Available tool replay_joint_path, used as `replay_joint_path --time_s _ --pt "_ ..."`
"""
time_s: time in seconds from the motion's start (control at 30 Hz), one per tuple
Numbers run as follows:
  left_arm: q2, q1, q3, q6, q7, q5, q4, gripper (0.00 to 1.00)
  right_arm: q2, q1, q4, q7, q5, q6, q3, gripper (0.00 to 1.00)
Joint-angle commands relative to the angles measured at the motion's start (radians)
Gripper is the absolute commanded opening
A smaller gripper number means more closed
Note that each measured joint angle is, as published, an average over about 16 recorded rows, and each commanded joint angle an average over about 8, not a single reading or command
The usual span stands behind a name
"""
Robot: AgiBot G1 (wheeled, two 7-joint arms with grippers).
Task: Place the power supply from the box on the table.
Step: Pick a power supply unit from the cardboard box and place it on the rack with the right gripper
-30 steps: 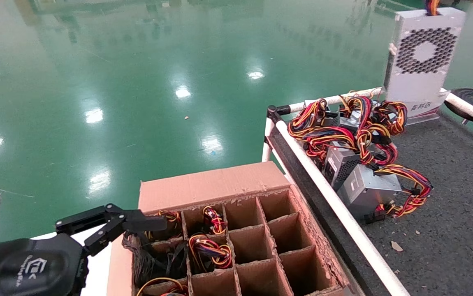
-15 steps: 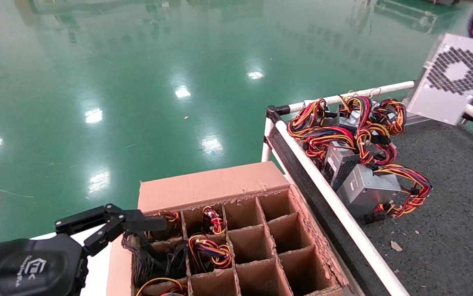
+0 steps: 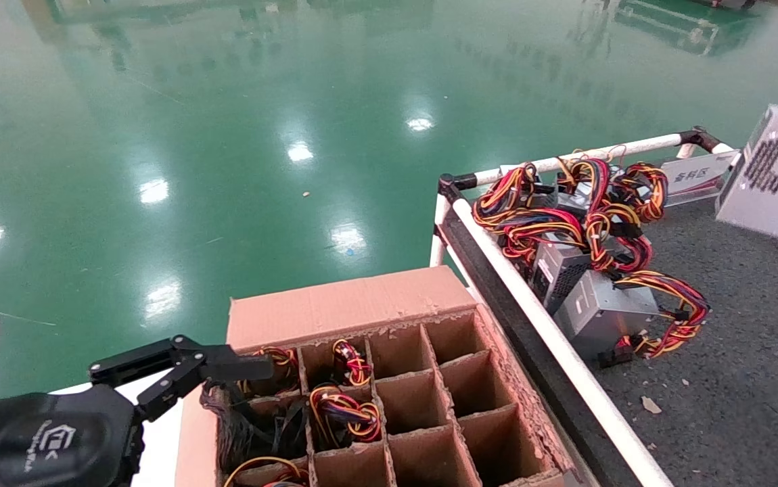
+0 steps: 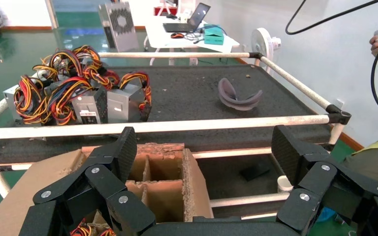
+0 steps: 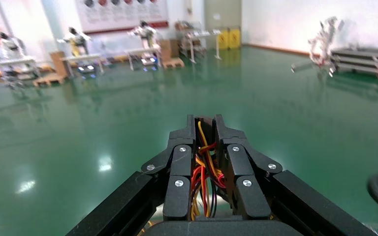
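Right gripper (image 5: 205, 129): fingers clamped on the wires of the power supply (image 3: 774, 172), which hangs tilted above the table (image 3: 734, 352). Left gripper (image 4: 202, 147): fingers wide apart, over the box (image 3: 362, 304).

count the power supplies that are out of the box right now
4 visible. One power supply hangs by its wires from the right gripper above the table's far edge. Three lie in the wire-tangled pile at the table corner nearest the box; wires may hide more.
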Motion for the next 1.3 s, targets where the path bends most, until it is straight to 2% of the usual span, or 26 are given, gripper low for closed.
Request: replay_joint_path --time_s 0.03,0.5,0.73,0.97,1.3 --pt "0.000 0.000 0.000 0.000 0.000 0.000 0.000 1.00 0.003 -0.004 -0.021 -0.013 -0.006 0.012 -0.004 0.00" --pt "0.000 0.000 0.000 0.000 0.000 0.000 0.000 1.00 -0.024 -0.071 -0.073 -0.064 -0.005 -0.008 -0.003 0.00" --pt "0.000 0.000 0.000 0.000 0.000 0.000 0.000 1.00 -0.057 -0.108 -0.078 -0.098 0.001 0.012 0.001 0.00" --pt "0.000 0.000 0.000 0.000 0.000 0.000 0.000 1.00 -0.106 -0.137 -0.075 -0.142 0.002 0.088 0.002 0.00" --pt "0.000 0.000 0.001 0.000 0.000 0.000 0.000 1.00 -0.189 -0.165 -0.073 -0.202 0.003 0.262 0.003 0.00"
